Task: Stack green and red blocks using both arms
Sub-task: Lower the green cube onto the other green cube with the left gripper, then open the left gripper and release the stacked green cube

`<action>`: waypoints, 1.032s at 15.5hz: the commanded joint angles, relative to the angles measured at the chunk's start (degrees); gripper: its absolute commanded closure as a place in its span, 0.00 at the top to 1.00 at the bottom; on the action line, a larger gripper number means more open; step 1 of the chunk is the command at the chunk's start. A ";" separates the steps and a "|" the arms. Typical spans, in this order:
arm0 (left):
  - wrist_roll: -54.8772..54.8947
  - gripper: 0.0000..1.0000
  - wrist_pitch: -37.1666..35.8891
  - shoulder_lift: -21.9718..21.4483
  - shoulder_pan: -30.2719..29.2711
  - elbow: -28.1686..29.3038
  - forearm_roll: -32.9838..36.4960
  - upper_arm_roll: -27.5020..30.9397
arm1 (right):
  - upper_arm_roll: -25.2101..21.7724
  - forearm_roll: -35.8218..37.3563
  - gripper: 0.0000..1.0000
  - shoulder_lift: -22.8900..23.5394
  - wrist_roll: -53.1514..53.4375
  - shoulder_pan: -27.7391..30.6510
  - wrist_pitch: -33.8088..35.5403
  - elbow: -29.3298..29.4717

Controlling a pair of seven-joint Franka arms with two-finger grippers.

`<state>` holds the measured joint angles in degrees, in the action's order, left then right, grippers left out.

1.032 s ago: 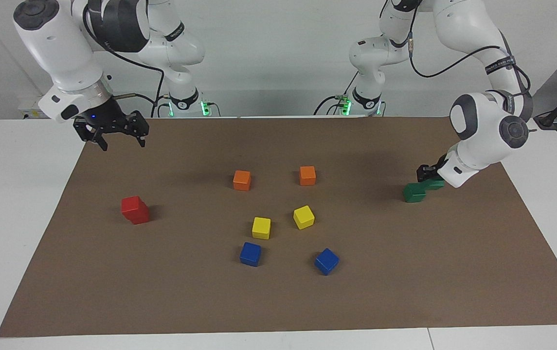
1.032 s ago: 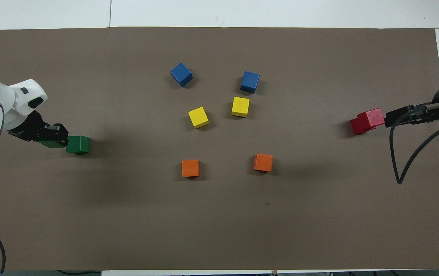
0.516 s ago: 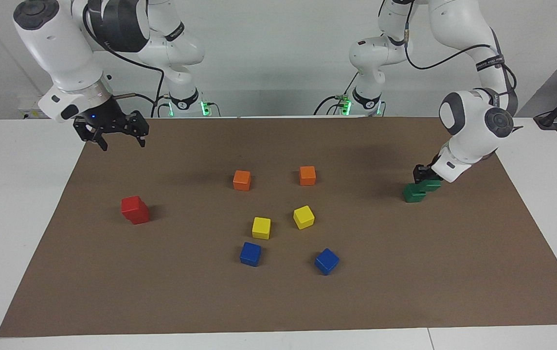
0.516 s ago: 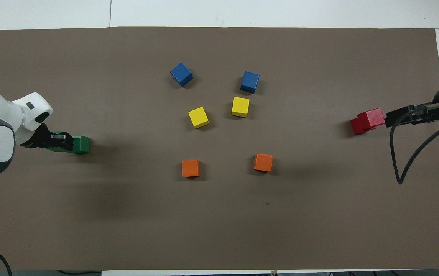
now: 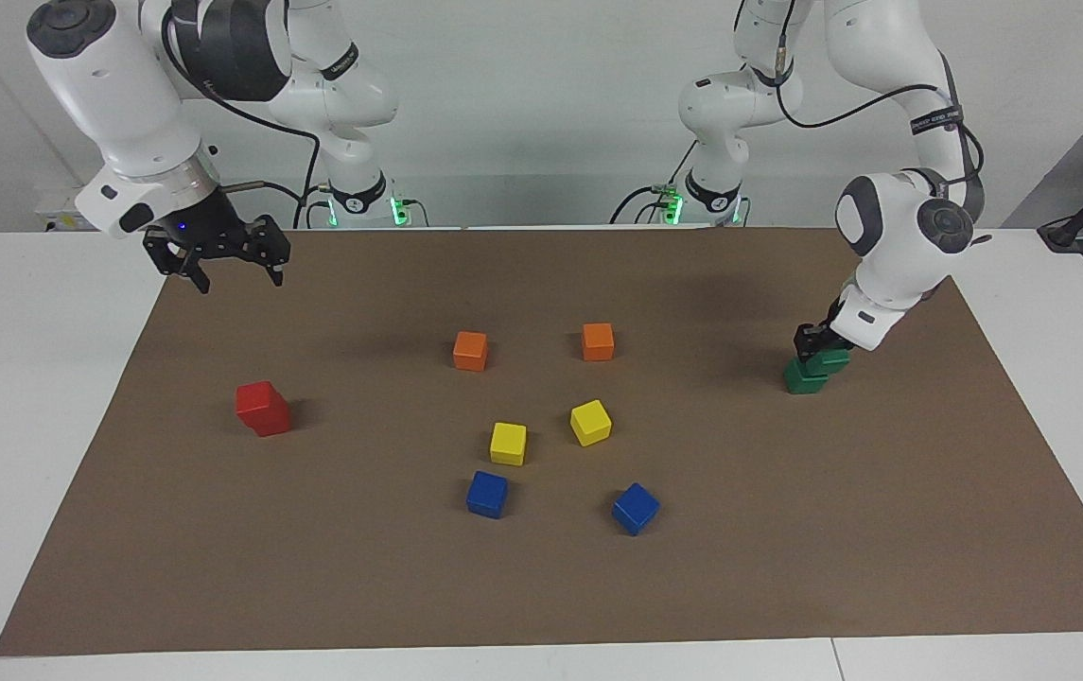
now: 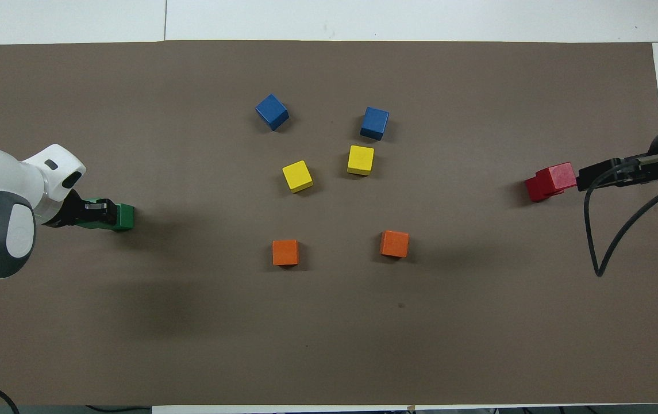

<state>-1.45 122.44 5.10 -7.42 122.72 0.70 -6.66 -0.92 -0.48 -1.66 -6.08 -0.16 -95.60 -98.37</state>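
Observation:
My left gripper (image 5: 818, 342) is shut on a dark green block (image 5: 830, 360) near the left arm's end of the mat. That block hangs at stack height, partly over the second green block (image 5: 802, 379) (image 6: 126, 218) on the mat and offset toward the left arm's end. I cannot tell whether the two touch. Two red blocks (image 5: 262, 409) (image 6: 549, 180) stand stacked near the right arm's end, the upper one slightly askew. My right gripper (image 5: 240, 280) hangs open and empty above the mat's edge beside the red blocks.
On the brown mat (image 5: 787, 549), in the middle, lie two orange cubes (image 5: 470, 350) (image 5: 598, 341), two yellow cubes (image 5: 508, 443) (image 5: 590, 422) and two blue cubes (image 5: 487, 494) (image 5: 635, 508). White table borders the mat.
My left gripper has brought its green block slightly closer to the other green block and now partly covers it. The right arm and the red stack have not moved.

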 commanded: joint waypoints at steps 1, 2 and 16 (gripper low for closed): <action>-0.75 0.00 3.32 -2.20 0.83 3.14 0.09 0.68 | -0.14 -0.22 1.00 -1.06 1.25 -0.19 0.42 -0.68; -0.74 0.00 3.94 -2.29 0.83 3.75 0.09 0.68 | -0.14 -0.22 1.00 -1.06 1.25 -0.28 0.42 -0.68; -0.83 1.00 1.33 -2.90 1.62 2.81 0.09 0.51 | -0.14 -0.22 1.00 -1.06 1.25 -0.19 0.42 -0.68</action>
<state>-1.86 126.29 4.70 -6.99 125.57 0.69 -6.69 -0.92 -0.48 -1.66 -6.08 -0.19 -95.59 -98.37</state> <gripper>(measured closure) 0.000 0.000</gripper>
